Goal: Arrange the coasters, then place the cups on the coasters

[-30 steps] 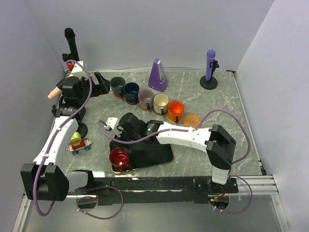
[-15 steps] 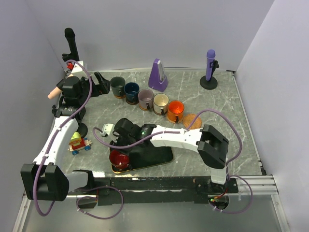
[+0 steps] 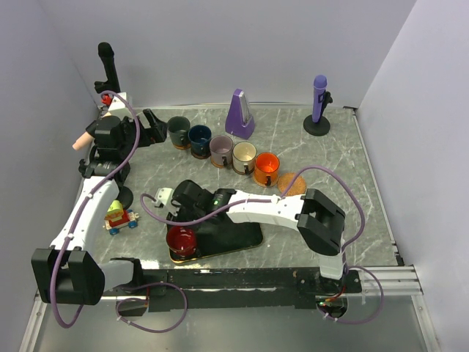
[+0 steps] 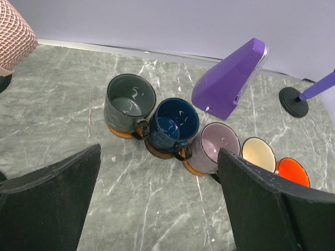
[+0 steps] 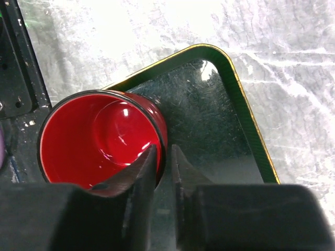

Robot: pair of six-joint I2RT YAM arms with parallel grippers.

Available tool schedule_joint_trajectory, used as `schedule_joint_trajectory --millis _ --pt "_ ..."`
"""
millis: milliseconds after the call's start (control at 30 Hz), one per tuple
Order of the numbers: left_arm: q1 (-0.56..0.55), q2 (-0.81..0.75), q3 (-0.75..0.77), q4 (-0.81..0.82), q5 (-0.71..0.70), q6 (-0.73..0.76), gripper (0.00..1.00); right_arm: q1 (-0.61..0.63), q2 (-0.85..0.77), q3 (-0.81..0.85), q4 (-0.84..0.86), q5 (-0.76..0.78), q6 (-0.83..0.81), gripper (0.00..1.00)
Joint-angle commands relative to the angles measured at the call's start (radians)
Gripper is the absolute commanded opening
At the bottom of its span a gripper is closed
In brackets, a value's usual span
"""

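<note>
A red cup (image 3: 180, 240) (image 5: 99, 141) stands at the near left corner of the black tray (image 3: 245, 236) (image 5: 230, 73). My right gripper (image 3: 185, 226) (image 5: 163, 151) is shut on its rim, one finger inside and one outside. Five cups sit in a diagonal row on coasters: green-grey (image 3: 178, 130) (image 4: 129, 102), navy (image 3: 199, 138) (image 4: 177, 123), lilac (image 3: 220, 150) (image 4: 219, 146), cream (image 3: 243, 155) (image 4: 258, 153), orange (image 3: 266, 167) (image 4: 293, 171). One bare coaster (image 3: 291, 182) lies right of the orange cup. My left gripper (image 3: 150, 126) (image 4: 159, 167) hangs open, left of the row.
A purple metronome (image 3: 239, 114) stands behind the row and a purple microphone on a stand (image 3: 319, 103) at the back right. A black microphone (image 3: 108, 66) is at the back left. A toy car (image 3: 121, 218) lies left of the tray.
My right arm has moved only slightly at the red cup, and its jaws have closed on the rim. The left arm has not moved.
</note>
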Motion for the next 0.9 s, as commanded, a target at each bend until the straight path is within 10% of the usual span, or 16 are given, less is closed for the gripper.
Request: schedule_joint_trajectory --millis 0,200,867 --pt "0.0 -0.025 0.012 0.039 0.01 0.002 0.97 0.005 0.009 0.001 0.036 0.004 -0.003 0.17" --pt "0.0 -0.023 0.011 0.04 0.011 0.001 0.97 0.005 0.014 -0.001 0.033 0.013 0.015 0.0" --pt "0.0 -0.026 0.011 0.042 0.025 -0.007 0.97 -0.021 -0.262 -0.188 0.051 0.334 0.294 0.0"
